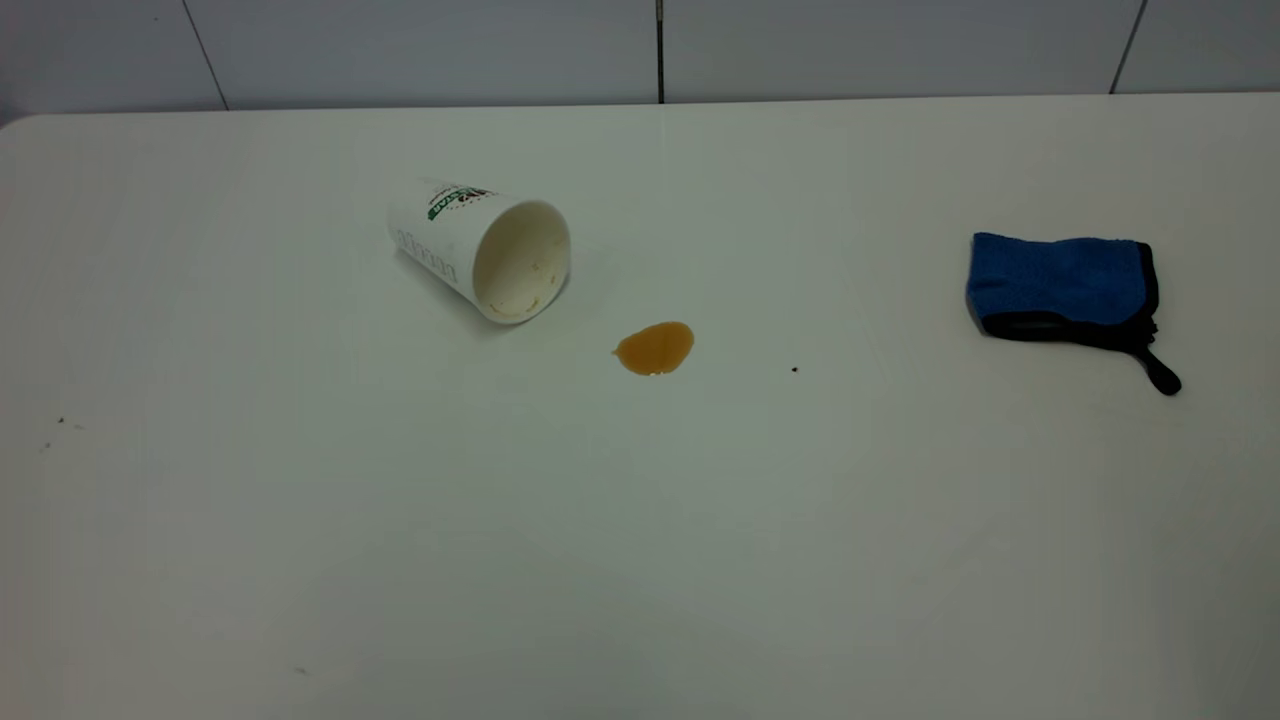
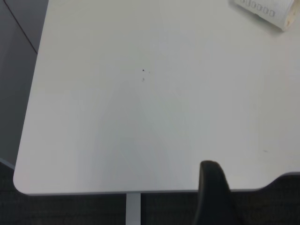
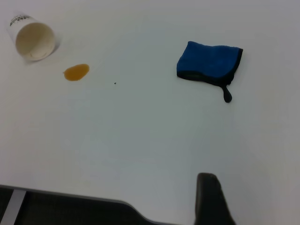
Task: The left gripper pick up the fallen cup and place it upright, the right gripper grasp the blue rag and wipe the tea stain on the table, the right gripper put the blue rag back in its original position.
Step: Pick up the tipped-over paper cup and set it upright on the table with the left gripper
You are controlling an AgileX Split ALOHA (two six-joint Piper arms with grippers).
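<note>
A white paper cup [image 1: 480,250] with green print lies on its side left of centre on the white table [image 1: 640,560], mouth facing the front right. A small amber tea stain [image 1: 655,347] sits just right of the cup's mouth. A folded blue rag [image 1: 1065,285] with black edging lies at the right. Neither arm shows in the exterior view. My left gripper [image 2: 213,187] hovers at the table's near edge, far from the cup [image 2: 262,11]. My right gripper [image 3: 211,197] hovers at the near edge, well short of the rag [image 3: 208,63], stain [image 3: 76,71] and cup [image 3: 33,40].
A grey tiled wall [image 1: 640,50] runs behind the table's far edge. A tiny dark speck [image 1: 794,370] lies right of the stain. The table's corner and a support leg [image 2: 132,208] show in the left wrist view.
</note>
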